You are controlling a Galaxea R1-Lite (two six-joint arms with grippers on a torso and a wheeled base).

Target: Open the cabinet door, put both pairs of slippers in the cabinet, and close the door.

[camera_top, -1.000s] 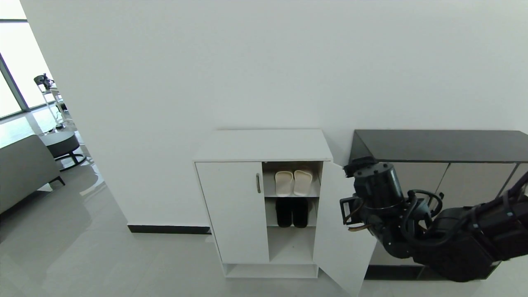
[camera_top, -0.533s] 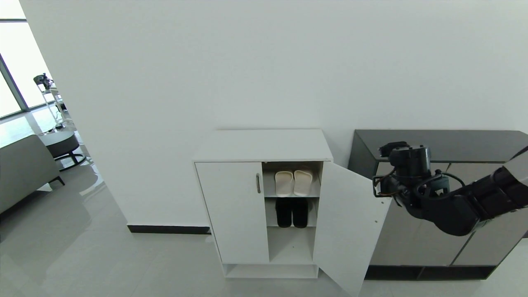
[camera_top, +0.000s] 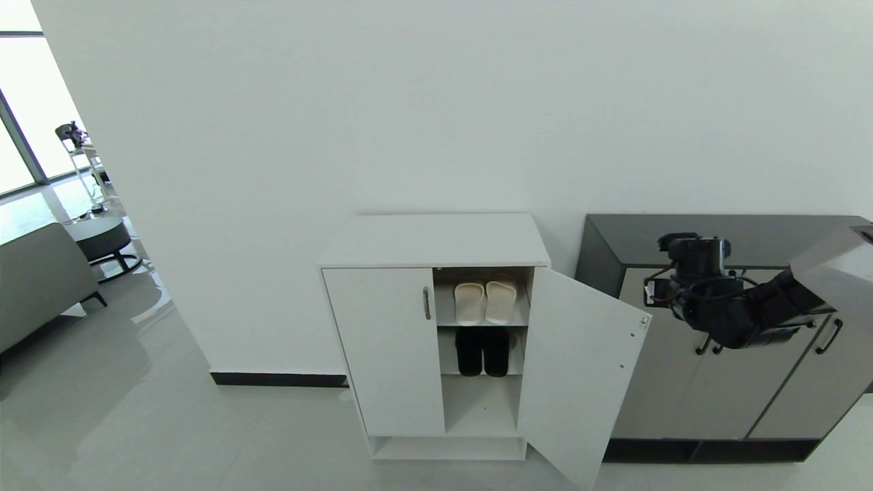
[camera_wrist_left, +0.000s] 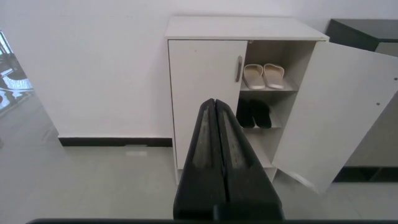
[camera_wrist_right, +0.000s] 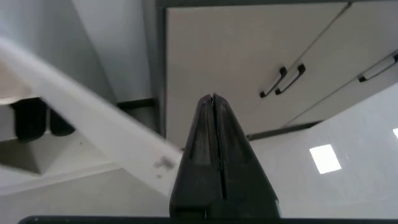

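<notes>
The white cabinet [camera_top: 436, 240] stands against the wall with its right door [camera_top: 580, 368] swung wide open and its left door closed. Cream slippers [camera_top: 485, 302] sit on the top shelf and black slippers [camera_top: 482, 350] on the shelf below. My right gripper [camera_top: 655, 294] hangs just right of the open door's free edge, apart from it, fingers shut on nothing. In the right wrist view the shut right gripper [camera_wrist_right: 213, 99] points past the door's edge [camera_wrist_right: 93, 118]. My left gripper [camera_wrist_left: 215, 102] is shut and empty, held back in front of the cabinet [camera_wrist_left: 205, 81].
A dark sideboard [camera_top: 723, 239] with paired black handles [camera_wrist_right: 289, 78] stands right of the cabinet, directly behind my right arm. A grey sofa [camera_top: 37, 286] and round stool [camera_top: 102, 239] are far left. The glossy floor [camera_top: 204, 436] lies open in front.
My right arm has drawn back to the right, away from the door. The door has not moved.
</notes>
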